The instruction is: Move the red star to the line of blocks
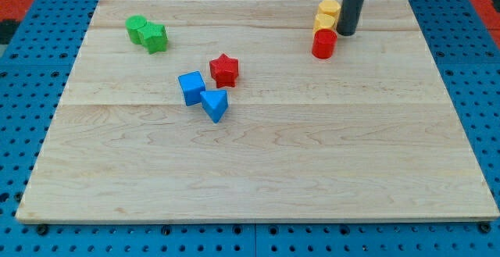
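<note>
The red star (224,69) lies on the wooden board (258,171), left of centre and toward the view's top. A blue cube (191,87) and a blue triangular block (215,104) sit just below and left of it. At the view's top right, two yellow blocks (327,15) and a red cylinder (324,44) stand in a short line running top to bottom. My tip (345,32) rests on the board just right of that line, touching or nearly touching it, far to the right of the red star.
Two green blocks (147,33) sit together at the view's top left. The board lies on a blue perforated table (23,93).
</note>
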Controlling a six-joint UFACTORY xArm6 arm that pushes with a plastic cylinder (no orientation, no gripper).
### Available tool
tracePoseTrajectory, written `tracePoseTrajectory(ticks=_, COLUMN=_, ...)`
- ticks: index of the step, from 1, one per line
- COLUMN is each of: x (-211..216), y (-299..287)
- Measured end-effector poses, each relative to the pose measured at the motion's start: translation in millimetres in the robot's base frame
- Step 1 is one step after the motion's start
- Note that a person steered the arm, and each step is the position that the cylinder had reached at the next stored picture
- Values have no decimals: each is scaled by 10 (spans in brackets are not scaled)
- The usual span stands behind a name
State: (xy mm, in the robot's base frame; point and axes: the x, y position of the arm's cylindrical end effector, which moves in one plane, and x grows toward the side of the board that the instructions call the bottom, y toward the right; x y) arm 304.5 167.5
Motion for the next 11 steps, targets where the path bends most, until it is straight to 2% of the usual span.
tracePoseTrajectory(ticks=1, x=778, y=141)
tracePoseTrajectory(ticks=2, x=1043, y=-671)
tracePoseTrajectory(ticks=3, x=1042, y=-1777)
tracePoseTrajectory(ticks=4, x=1043, y=-2463)
tracePoseTrajectory(ticks=5, x=977, y=-2895)
tracePoseTrajectory(ticks=6, x=618, y=-2877)
tracePoseTrajectory(ticks=7, x=629, y=-2421)
tracePoseTrajectory(ticks=8, x=825, y=-2077)
tracePoseTrajectory(ticks=9, x=1035, y=-2157)
tracePoseTrajectory(ticks=10, x=1182, y=-1983)
tracePoseTrajectory(ticks=11, x=895, y=-1655)
